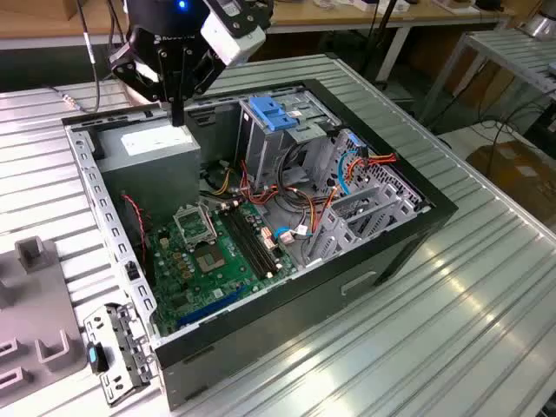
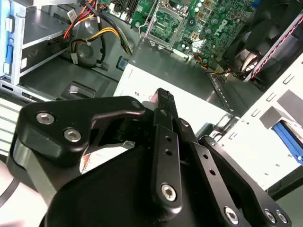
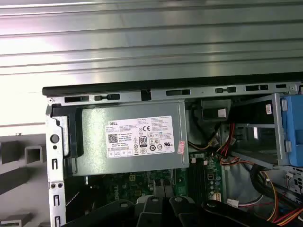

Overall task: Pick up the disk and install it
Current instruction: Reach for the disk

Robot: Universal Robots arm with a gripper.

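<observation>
Nearest in the exterior view, a slotted metal plate [image 1: 122,352] with a blue tab sits at the near corner of the computer case [image 1: 347,282]. It is beside a grey moulded tray [image 1: 35,295] on the ribbed surface [image 1: 452,330].

The open black case holds, near to far:
- a green motherboard [image 1: 204,256]
- a tangle of red, yellow and orange cables [image 1: 287,195]
- a metal drive cage [image 1: 261,152] topped by a blue plastic bracket [image 1: 271,113]
- a grey power-supply box [image 1: 161,152] with a white sticker, in the far corner on the exterior view's left

The pincer [image 1: 178,117] hangs over that box, pointing down, clenched with nothing between its tips. Where the disk lies, how it looks and which way its long axis runs, I cannot tell.
</observation>
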